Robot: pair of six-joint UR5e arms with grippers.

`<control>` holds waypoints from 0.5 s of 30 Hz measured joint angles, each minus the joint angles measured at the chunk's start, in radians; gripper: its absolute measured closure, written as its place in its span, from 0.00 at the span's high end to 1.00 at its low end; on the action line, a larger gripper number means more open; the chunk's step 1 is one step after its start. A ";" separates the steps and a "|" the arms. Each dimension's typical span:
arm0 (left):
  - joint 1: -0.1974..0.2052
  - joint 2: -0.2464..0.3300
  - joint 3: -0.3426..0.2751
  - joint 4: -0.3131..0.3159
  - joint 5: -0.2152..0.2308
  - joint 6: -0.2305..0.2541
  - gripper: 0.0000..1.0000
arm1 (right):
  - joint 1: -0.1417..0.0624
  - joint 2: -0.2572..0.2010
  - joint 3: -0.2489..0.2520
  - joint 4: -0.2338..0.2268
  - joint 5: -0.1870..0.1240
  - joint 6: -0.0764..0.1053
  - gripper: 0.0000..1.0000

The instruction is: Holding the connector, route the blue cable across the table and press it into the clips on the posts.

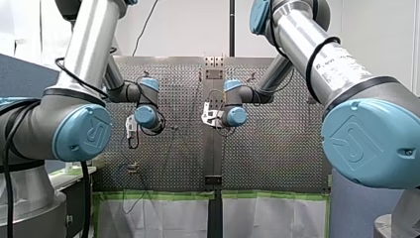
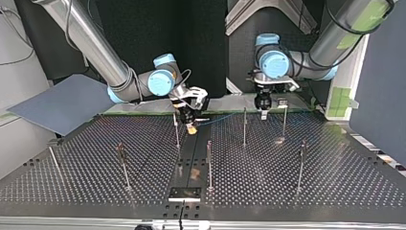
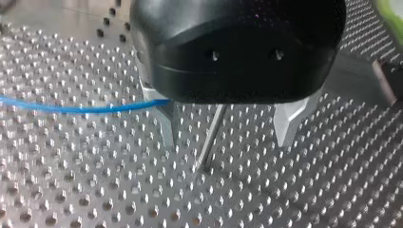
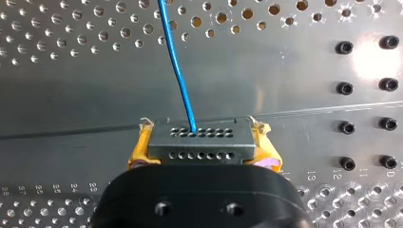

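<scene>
Blue cable [image 4: 179, 71] held by its connector, far side of the desk [image 3: 95, 190].
Right fingers [image 4: 139, 151], yellow pads, are clenched on the grey connector [image 4: 200, 142], one pad on each end. The cable leaves the connector's hole row and runs straight ahead over the plate. Top view, read from the central post [image 2: 209, 165]: right fingers at 11 o'clock, left fingers [image 2: 262, 114] at 1 o'clock, both near the desk's far edge. The cable spans between them, leaving the connector toward 3 o'clock. Left wrist view: metal left fingers are released, spread wide and straddling a thin post [image 3: 211, 137]. The cable comes in from the side and meets one finger; can't tell where it goes past that.
</scene>
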 joint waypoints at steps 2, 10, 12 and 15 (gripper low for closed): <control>-0.013 0.015 -0.007 -0.008 -0.011 0.000 1.00 | 0.000 0.000 0.000 0.000 0.000 0.000 0.00; -0.080 0.083 -0.013 -0.023 -0.076 -0.027 1.00 | 0.002 0.000 0.000 0.001 0.000 0.001 0.00; -0.098 0.100 -0.013 -0.026 -0.087 -0.035 1.00 | 0.002 0.000 0.000 0.003 0.000 0.001 0.00; -0.124 0.118 -0.013 -0.033 -0.092 -0.037 1.00 | 0.002 0.000 0.000 0.004 0.000 0.001 0.00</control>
